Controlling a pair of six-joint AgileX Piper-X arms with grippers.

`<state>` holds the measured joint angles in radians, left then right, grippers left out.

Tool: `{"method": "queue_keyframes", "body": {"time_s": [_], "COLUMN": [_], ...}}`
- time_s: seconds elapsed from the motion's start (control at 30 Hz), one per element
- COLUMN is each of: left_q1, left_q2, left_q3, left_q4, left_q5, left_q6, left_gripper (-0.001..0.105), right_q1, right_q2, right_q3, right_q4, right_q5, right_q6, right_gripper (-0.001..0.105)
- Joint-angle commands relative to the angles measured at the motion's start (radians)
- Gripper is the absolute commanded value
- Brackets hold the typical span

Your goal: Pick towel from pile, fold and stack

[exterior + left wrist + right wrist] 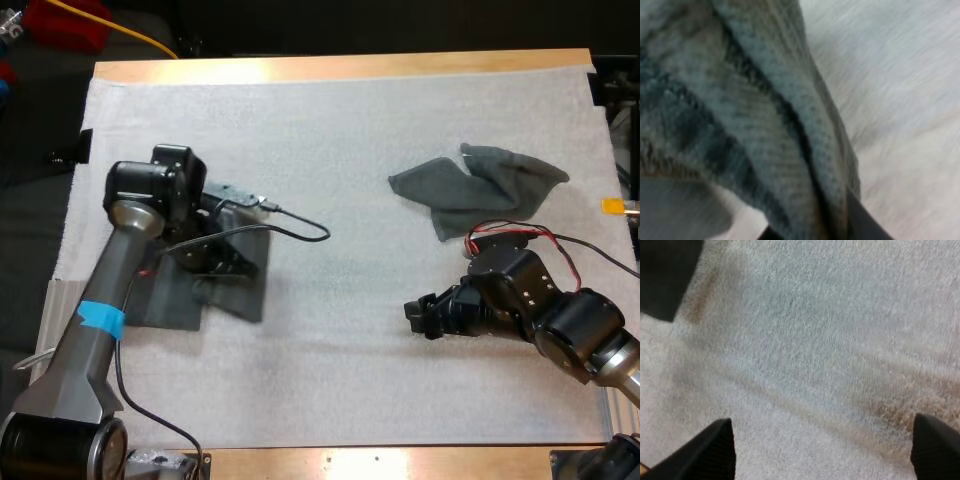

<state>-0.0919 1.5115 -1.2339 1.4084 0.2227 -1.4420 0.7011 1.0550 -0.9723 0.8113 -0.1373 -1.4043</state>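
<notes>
A folded dark grey-green towel (235, 290) lies on the left part of the white mat (340, 120). My left gripper (215, 262) holds another towel up over it. In the left wrist view thick folds of the held towel (740, 110) are bunched right against one black finger (865, 222), so the gripper is shut on the cloth. A crumpled towel (480, 190) lies at the right rear of the mat. My right gripper (418, 316) hovers well above the mat in front of it, pointing left. It stands open (825, 450) with its fingertips (715, 450) far apart over bare mat.
A dark shape (665, 275) lies on the mat beyond the right gripper's fingers. The wooden table edge (340, 66) runs along the far side of the mat. Bare mat stretches between the left and right towels.
</notes>
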Motion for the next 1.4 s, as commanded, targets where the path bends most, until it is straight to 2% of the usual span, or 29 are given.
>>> {"method": "queue_keyframes", "body": {"time_s": [0.0,0.13,0.57,0.63,0.73,0.87,1.0,1.07,1.3,1.37], "left_q1": [0.010,0.039,0.165,0.178,0.191,0.197,0.197,0.197,0.197,0.197], "left_q2": [-0.016,-0.016,-0.016,-0.016,-0.012,0.000,0.021,0.024,0.027,0.027], "left_q3": [-0.005,-0.005,-0.005,-0.005,-0.005,0.004,0.023,0.046,0.145,0.162], "left_q4": [0.018,0.029,0.005,0.006,0.000,-0.026,-0.048,-0.064,-0.175,-0.203], "left_q5": [-0.048,-0.122,-0.145,-0.145,-0.149,-0.260,-0.265,-0.292,-0.464,-0.483], "left_q6": [0.011,0.012,0.013,0.031,0.033,0.027,0.011,0.008,-0.053,-0.058], "left_gripper": [0.000,0.000,0.000,0.003,0.014,0.015,0.015,0.015,0.015,0.015], "right_q1": [0.002,0.002,0.002,0.002,0.002,0.002,0.002,0.002,0.002,0.002], "right_q2": [-0.010,-0.010,-0.010,-0.010,-0.010,-0.010,-0.010,-0.010,-0.010,-0.010], "right_q3": [-0.006,-0.006,-0.006,-0.006,-0.006,-0.006,-0.006,-0.006,-0.006,-0.006], "right_q4": [0.009,0.009,0.009,0.009,0.009,0.012,0.024,0.031,0.039,0.039], "right_q5": [-0.001,-0.001,-0.001,-0.001,-0.001,-0.001,-0.001,-0.001,-0.001,-0.001], "right_q6": [-0.012,-0.012,-0.012,-0.012,-0.012,-0.012,-0.012,-0.012,-0.012,-0.012], "right_gripper": [0.071,0.071,0.071,0.071,0.071,0.071,0.071,0.071,0.071,0.071]}}
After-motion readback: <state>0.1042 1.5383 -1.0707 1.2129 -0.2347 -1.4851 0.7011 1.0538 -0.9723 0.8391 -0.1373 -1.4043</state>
